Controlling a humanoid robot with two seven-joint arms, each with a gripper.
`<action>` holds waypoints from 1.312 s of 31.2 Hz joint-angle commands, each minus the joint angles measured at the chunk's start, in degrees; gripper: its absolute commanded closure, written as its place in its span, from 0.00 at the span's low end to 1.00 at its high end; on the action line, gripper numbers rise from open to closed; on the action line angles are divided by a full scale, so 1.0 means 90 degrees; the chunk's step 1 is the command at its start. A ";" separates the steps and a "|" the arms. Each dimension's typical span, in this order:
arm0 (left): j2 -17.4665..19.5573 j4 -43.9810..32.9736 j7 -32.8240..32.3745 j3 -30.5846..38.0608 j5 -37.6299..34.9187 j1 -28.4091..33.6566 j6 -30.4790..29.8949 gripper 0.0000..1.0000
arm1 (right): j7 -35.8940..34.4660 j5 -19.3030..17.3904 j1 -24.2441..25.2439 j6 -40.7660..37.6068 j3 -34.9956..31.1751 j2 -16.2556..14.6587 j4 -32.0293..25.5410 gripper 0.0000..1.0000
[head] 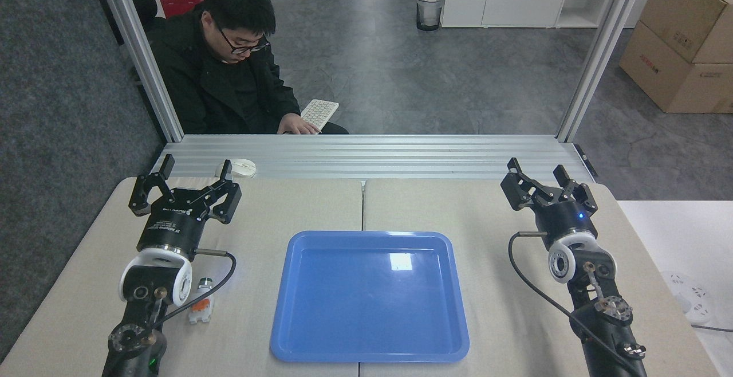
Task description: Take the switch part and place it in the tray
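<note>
Both pincers stand spread and empty; the switch part (201,301), long axis running toward the left pincer (182,193), lies nearer the robot, left of the tray (298,342).

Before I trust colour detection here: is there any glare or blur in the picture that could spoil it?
Head view: a bright white glare patch sits on the glossy blue tray, right of its centre; the rest reads even blue. The switch part is sharp but partly hidden by the left arm's cable. Soft, even lighting, faint shadows, no motion blur on either pincer.
</note>
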 commanded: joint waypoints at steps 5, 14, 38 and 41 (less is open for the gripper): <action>-0.0016 0.0003 -0.0008 0.0013 0.0007 0.0012 0.0002 0.00 | 0.0001 0.0000 0.0000 -0.0002 0.0002 0.0000 0.0000 0.00; -0.0016 -0.0007 -0.0008 0.0013 -0.0003 0.0080 0.0002 0.00 | 0.0001 0.0000 0.0000 -0.0002 -0.0007 0.0000 0.0000 0.00; -0.0016 -0.0007 0.0002 0.0013 0.0007 0.0129 0.0002 0.00 | 0.0001 -0.0010 0.0000 -0.0002 -0.0007 0.0000 0.0000 0.00; -0.0016 -0.0007 0.0002 0.0013 0.0007 0.0129 0.0002 0.00 | 0.0001 0.0000 0.0000 -0.0002 -0.0007 0.0000 0.0000 0.00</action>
